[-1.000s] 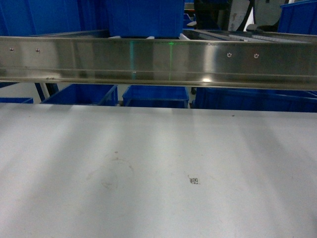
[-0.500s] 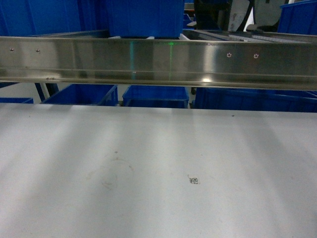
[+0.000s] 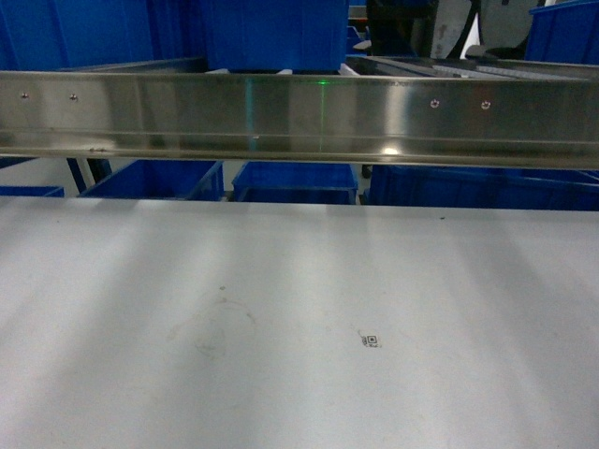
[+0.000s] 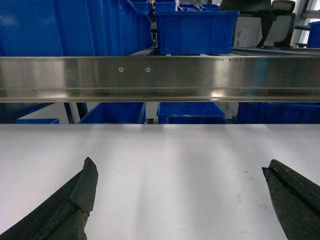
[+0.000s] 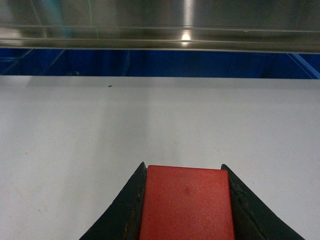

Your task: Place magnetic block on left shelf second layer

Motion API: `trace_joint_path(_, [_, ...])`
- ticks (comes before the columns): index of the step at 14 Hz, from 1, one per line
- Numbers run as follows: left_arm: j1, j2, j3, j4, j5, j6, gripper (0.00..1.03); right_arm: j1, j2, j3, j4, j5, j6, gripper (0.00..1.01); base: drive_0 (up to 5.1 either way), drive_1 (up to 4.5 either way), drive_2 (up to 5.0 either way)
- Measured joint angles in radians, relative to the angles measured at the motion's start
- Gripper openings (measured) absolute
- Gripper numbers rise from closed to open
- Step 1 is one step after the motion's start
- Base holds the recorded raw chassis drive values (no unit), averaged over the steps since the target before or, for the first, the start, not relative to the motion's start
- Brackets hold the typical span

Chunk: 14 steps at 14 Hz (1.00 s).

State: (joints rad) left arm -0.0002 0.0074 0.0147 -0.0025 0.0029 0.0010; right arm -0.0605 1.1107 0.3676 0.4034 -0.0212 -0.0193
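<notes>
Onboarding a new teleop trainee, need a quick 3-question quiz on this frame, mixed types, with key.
1. True or false: the left gripper is shut on the block.
2. What colour is the block between the right gripper fingers?
3. Multiple choice: what sits behind the steel rail? A) blue bins B) cardboard boxes C) bottles

Key:
1. False; it is open over the bare white tabletop.
2. Red.
3. A.
</notes>
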Motion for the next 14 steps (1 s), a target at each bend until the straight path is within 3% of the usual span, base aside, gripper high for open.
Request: trace_joint_path(14, [0.0, 0.0, 0.0, -0.002, -0.003, 0.0, 0.98, -0.005, 0.0, 0.0, 0.0, 0.0, 0.0, 0.34, -4.9, 2.47, 2.5])
